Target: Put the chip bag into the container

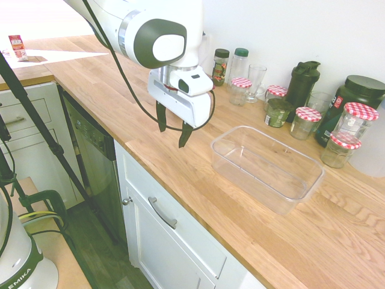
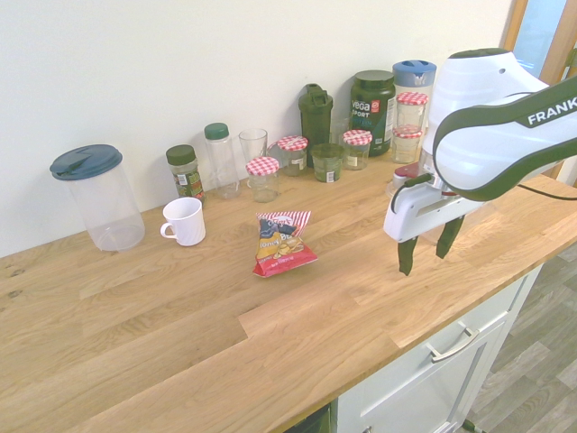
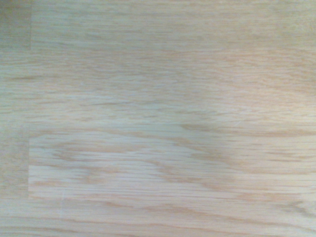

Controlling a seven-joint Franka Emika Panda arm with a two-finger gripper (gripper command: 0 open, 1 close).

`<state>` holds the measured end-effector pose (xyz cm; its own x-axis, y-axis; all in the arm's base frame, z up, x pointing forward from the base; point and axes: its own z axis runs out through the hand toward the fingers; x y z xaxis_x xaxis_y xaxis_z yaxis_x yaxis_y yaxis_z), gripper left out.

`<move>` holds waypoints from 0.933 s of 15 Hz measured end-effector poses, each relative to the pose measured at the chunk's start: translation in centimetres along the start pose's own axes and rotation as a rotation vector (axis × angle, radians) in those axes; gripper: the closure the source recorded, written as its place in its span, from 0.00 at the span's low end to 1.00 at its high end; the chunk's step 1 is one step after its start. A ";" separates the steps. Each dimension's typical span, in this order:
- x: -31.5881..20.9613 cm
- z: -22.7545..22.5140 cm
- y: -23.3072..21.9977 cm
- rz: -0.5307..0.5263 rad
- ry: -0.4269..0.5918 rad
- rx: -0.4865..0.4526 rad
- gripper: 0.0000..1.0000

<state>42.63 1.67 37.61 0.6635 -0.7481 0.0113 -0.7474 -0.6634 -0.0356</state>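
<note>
Wooden countertop [image 1: 180,162] runs the length of the kitchen wall, white cabinets [image 1: 174,241] beneath its near edge. White arm [image 1: 150,30] reaches in over the counter from the left in the first exterior view and from the right in the second, its last link bent so the hand hangs straight down. Gripper [image 1: 172,129] hovers low over bare wood, dark fingers [image 1: 160,117] spread apart with nothing between them; wrist view shows only wood grain of the countertop, nothing else. The container [image 1: 264,165], clear and rectangular with rounded corners, sits on the counter just right of the gripper in the first exterior view, nothing in it; in the second exterior view it is hidden behind the arm. Along the far wall stand a dark protein tub [image 2: 372,110], a dark shaker bottle [image 2: 315,115], a clear pitcher with a blue lid [image 2: 95,194] at far left, then a row of glass jars with red-checked lids [image 2: 263,178], a spice jar [image 2: 184,171], a drinking glass [image 2: 252,149]. A white mug [image 2: 185,221] sits a little nearer than the jars. The chip bag [image 2: 283,242], red foil with yellow and blue print, lies flat on the counter right of the mug, well apart from the gripper and not in the container.
</note>
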 end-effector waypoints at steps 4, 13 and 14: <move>-0.3 -0.8 -1.1 -0.012 0.030 0.002 0.00; -3.0 -8.7 -17.8 0.063 0.084 -0.027 0.00; -2.9 -9.0 -19.6 0.078 0.085 -0.030 0.00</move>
<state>55.05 16.65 47.25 0.5992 -0.7950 0.0943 -0.7980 -0.6026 -0.0093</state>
